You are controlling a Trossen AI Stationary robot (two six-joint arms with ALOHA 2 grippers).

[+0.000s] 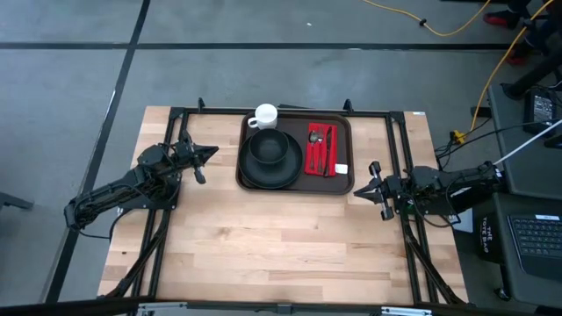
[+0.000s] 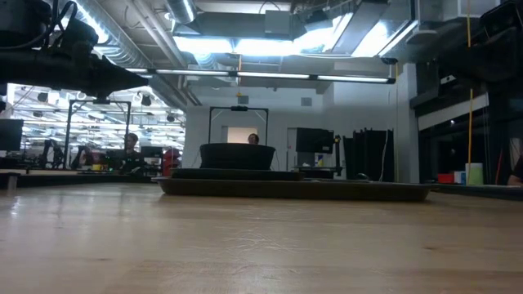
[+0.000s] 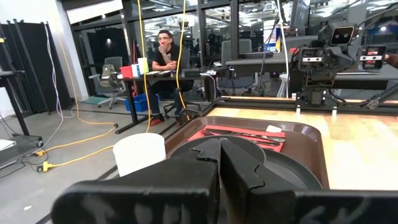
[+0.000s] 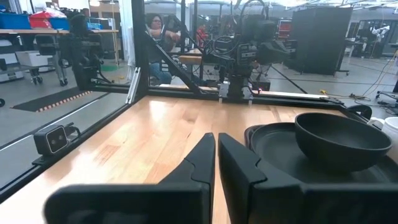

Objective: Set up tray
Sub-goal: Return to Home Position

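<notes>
Left pincer (image 1: 213,152): pressed together, empty, at 9 o'clock of the tray (image 1: 294,123).
Tray: at the worktop's (image 1: 263,237) 12 o'clock — cup (image 1: 265,115), bowl (image 1: 268,147), plate (image 1: 255,175) and napkin (image 1: 310,163) aboard.
Right pincer (image 1: 356,190): pressed together, empty, near the tray's 4 o'clock corner.
Risk: a wide swing home could clip that corner and scatter the cutlery (image 1: 320,145).
Hidden: napkin unseen from the low view.

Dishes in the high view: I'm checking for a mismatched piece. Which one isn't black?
The cup: it is white and stands by the tray's corner, while the bowl and the plate under it are black.
</notes>
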